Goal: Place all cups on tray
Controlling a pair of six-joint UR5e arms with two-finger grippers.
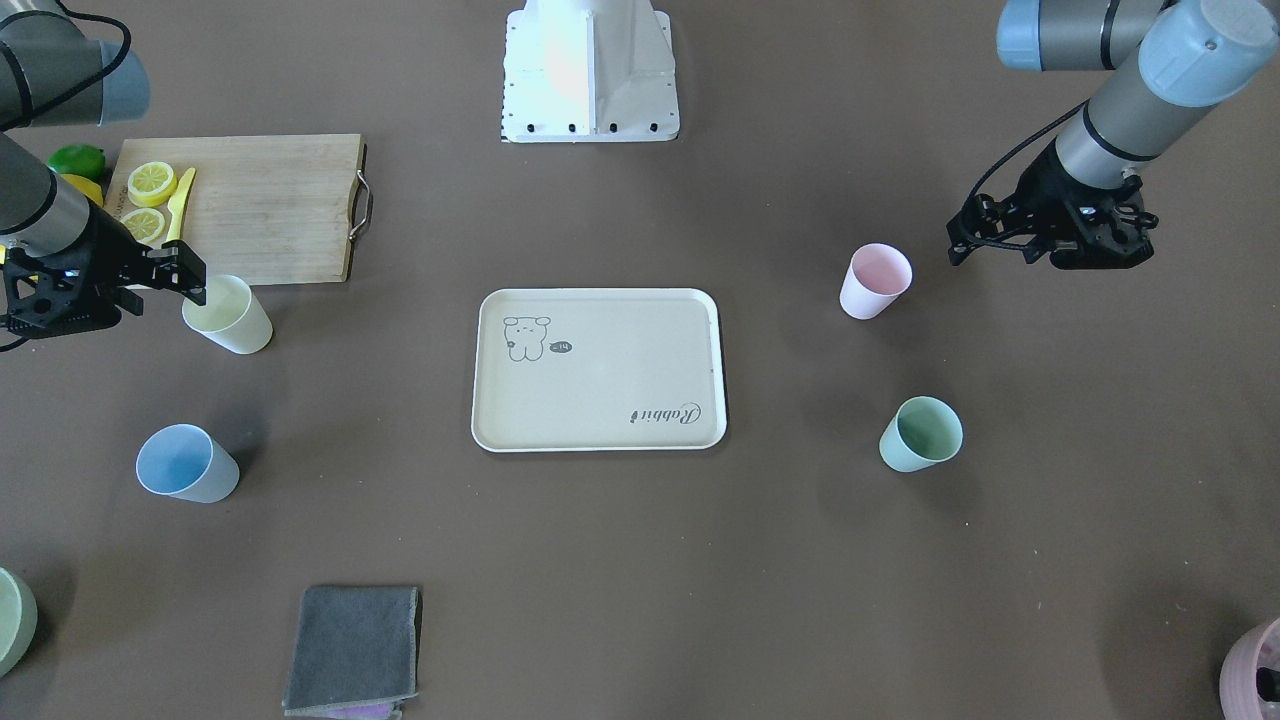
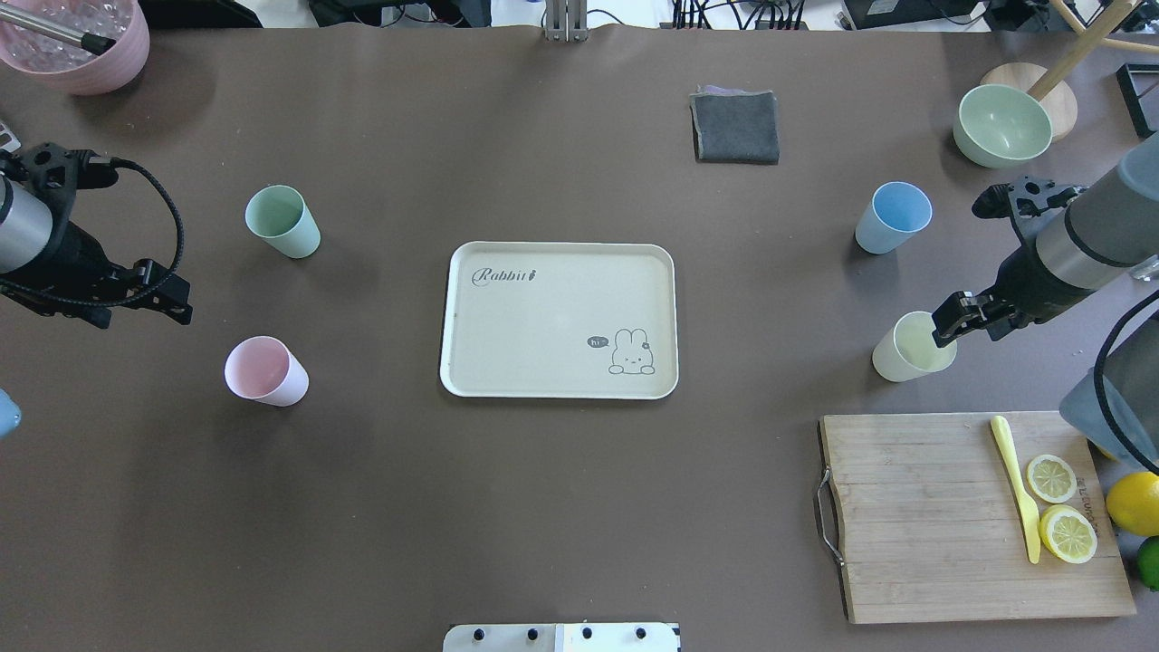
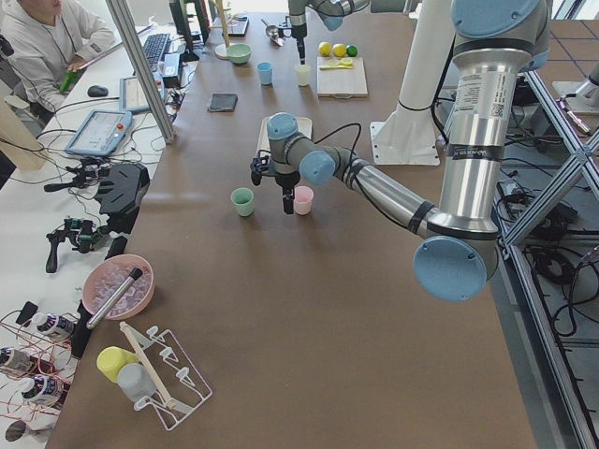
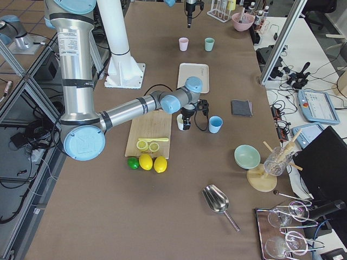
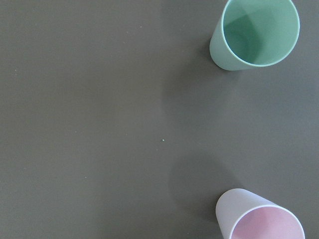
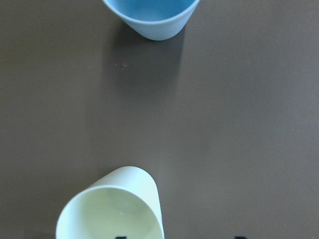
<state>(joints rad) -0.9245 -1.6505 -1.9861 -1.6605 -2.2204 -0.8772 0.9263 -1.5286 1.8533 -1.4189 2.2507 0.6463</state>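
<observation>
Brown tabletop (image 2: 543,507), cluttered side bench (image 3: 37,196) beyond. Tray (image 2: 543,308) centre; green cup (image 2: 282,222), pink cup (image 2: 265,371) off its L-arm side, blue cup (image 2: 892,217), yellow cup (image 2: 910,349) R side. R gripper (image 2: 946,328) spread astride yellow cup's rim; L gripper (image 2: 167,303): can't tell

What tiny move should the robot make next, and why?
Probably lower the right claw a little and close it on the yellow cup. The claw looks open right at that cup's rim, one tip seemingly inside and one outside, and the cup is not on the tray yet.
</observation>
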